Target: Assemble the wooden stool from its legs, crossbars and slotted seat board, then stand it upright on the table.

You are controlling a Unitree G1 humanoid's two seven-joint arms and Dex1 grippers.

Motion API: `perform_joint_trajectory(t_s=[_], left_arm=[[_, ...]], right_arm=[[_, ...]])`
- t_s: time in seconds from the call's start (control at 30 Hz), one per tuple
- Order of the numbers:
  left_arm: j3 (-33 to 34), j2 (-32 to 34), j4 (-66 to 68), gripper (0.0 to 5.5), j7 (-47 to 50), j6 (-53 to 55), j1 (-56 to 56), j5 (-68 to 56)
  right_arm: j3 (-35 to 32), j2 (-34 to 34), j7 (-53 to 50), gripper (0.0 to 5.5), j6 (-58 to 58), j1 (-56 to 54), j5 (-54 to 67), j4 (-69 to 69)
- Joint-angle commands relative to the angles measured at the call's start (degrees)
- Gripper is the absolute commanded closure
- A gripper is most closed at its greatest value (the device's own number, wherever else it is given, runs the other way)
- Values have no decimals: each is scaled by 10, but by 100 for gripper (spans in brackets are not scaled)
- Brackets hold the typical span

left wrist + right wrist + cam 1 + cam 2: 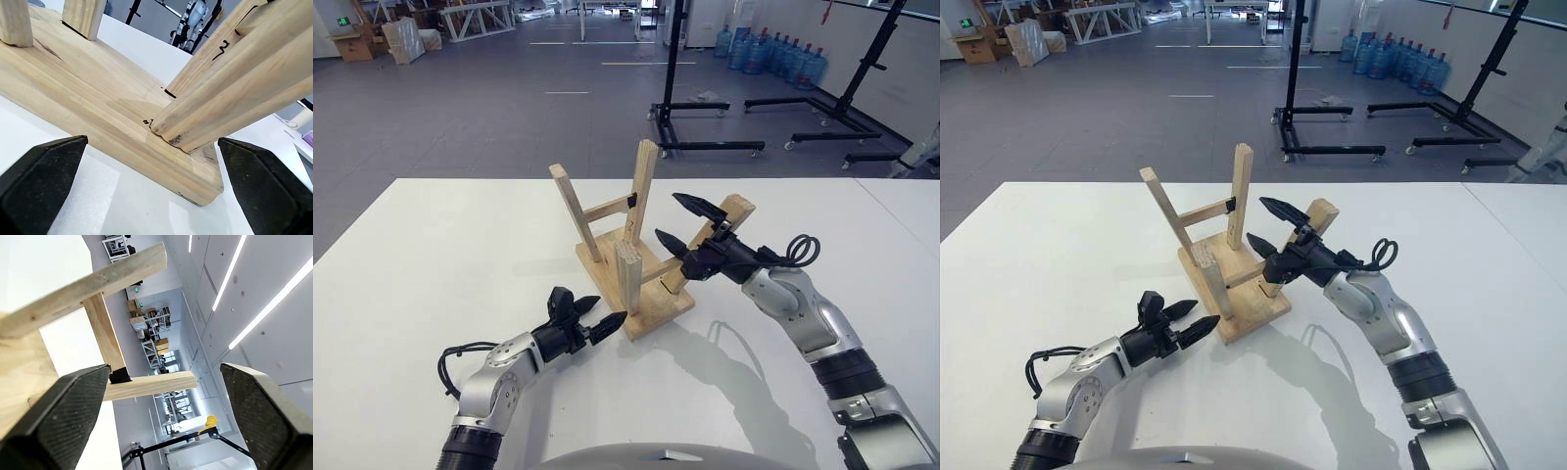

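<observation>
Resting seat-down on the bench [431, 255] with its legs [628, 274] pointing up, the stool [644, 186] is sitting just ahead of the spread left end effector [610, 310], nearest a corner of the seat board [656, 299] (the right end effector [666, 215], also spread, is hovering beside one of the legs).

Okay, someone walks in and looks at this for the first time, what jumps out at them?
A pale wooden stool lies upside down in the middle of the white table, seat board flat and legs pointing up. The black left pincer is open, low at the board's near corner, and the right pincer is open beside the leg on the robot's right.
</observation>
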Motion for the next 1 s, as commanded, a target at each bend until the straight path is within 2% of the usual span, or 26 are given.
perform_joint_trajectory(t_s=[0.03,0.2,0.27,0.43,0.57,0.8,1.0], left_arm=[[11,11,-32,61,-10,2,12,-17],[32,36,-85,61,0,5,28,-20],[27,52,-119,61,-2,13,43,-19],[27,96,-220,61,-9,39,78,-34],[24,106,-265,61,11,41,60,-33],[16,88,-304,61,52,43,6,-46],[-8,96,-344,61,60,46,6,-45]], right_arm=[[22,0,46,133,9,27,35,31],[2,-2,48,133,-10,-21,90,15],[-19,11,61,133,-6,-39,180,-24],[-106,28,89,133,125,-115,425,-114],[-187,26,89,133,249,-147,563,-96],[-282,25,77,133,301,-165,581,84],[-276,23,118,133,285,-167,536,188]])
